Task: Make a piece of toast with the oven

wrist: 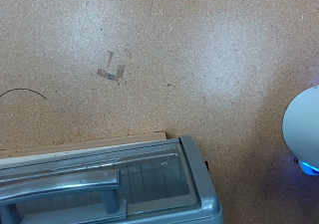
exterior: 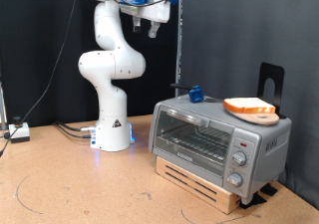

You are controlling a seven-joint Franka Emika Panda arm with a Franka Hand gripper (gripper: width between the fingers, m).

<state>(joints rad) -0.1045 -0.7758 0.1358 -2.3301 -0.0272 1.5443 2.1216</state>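
Observation:
The silver toaster oven [exterior: 214, 136] stands on a wooden slatted base [exterior: 199, 180] at the exterior view's right, with its glass door shut. The piece of toast [exterior: 249, 107], orange-tan with a paler face, lies flat on the oven's top near its right end. My gripper [exterior: 147, 25] hangs high above the floor at the exterior view's top, up and to the left of the oven, with fingers apart and nothing between them. The wrist view looks straight down on the oven's top edge and door handle [wrist: 60, 181]. The fingers do not show there.
A small blue object [exterior: 195, 93] sits on the oven's top at the back left. A black stand [exterior: 270, 85] rises behind the oven. The robot's white base [exterior: 113, 134] stands left of the oven and also shows in the wrist view [wrist: 304, 129]. Cables [exterior: 60, 127] lie on the brown board floor.

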